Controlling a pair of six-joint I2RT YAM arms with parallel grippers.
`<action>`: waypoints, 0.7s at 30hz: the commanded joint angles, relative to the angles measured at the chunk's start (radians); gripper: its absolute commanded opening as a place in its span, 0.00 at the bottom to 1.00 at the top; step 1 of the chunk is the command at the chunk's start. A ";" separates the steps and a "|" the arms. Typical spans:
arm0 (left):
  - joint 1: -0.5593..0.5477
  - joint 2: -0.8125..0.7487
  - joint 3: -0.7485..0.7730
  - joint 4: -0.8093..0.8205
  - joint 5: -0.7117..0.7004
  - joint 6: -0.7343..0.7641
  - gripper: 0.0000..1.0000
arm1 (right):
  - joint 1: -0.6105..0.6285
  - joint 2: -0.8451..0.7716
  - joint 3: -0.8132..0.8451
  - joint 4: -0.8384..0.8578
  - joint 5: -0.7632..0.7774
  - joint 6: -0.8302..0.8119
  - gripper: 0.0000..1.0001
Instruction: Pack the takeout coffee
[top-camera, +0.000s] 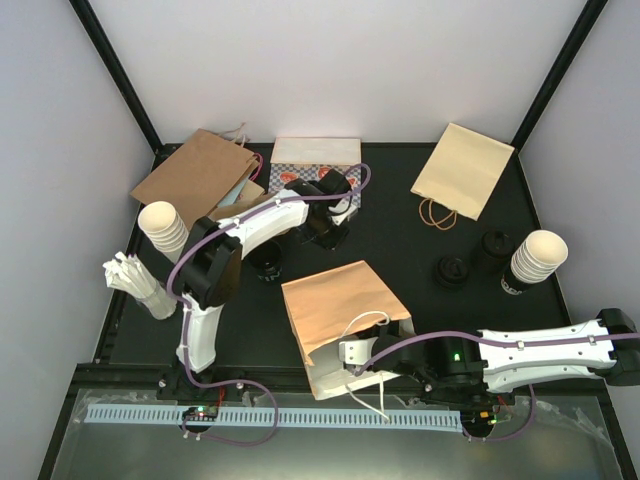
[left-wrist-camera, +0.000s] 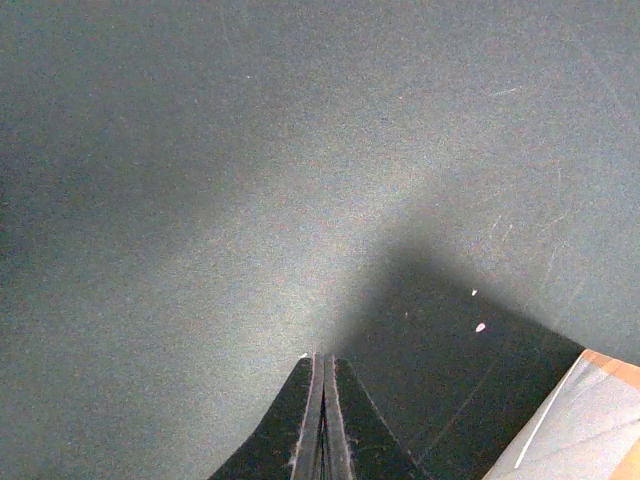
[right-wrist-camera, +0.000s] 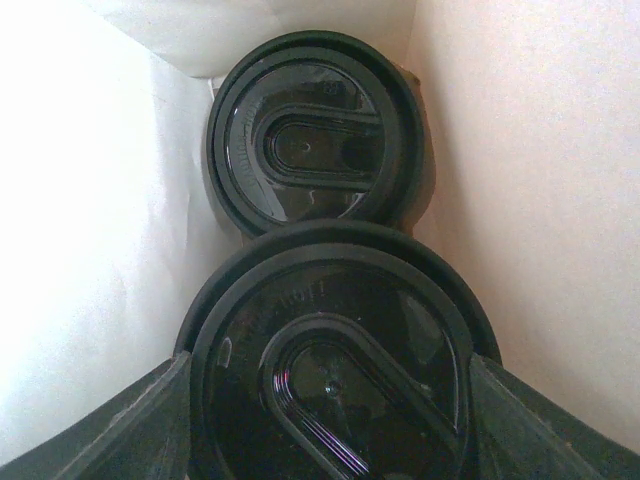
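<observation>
Right gripper (right-wrist-camera: 335, 425) tight on black cup (right-wrist-camera: 330, 330) — left gripper (left-wrist-camera: 322, 405) closed; lid embossing (right-wrist-camera: 300, 296) illegible.

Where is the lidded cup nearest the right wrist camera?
The cup is inside the paper bag at the near middle of the table, held in the right gripper, with a second lidded cup behind it.

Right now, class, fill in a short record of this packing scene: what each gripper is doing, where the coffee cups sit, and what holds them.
Right gripper: closed on the near coffee cup, a finger at each side of its lid
Far coffee cup: deeper in, just behind the near one
Container: paper bag lying on its side, mouth toward the right arm
Left gripper: shut, empty, over bare table
</observation>
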 joint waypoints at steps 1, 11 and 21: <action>0.001 0.033 0.039 -0.002 0.042 0.019 0.02 | -0.006 -0.006 0.021 0.007 0.009 -0.008 0.39; 0.001 0.053 0.014 0.006 0.138 0.031 0.02 | -0.024 -0.001 0.013 0.042 0.026 -0.027 0.39; -0.001 0.040 -0.039 0.032 0.235 0.039 0.01 | -0.056 0.023 0.015 0.071 0.006 -0.057 0.39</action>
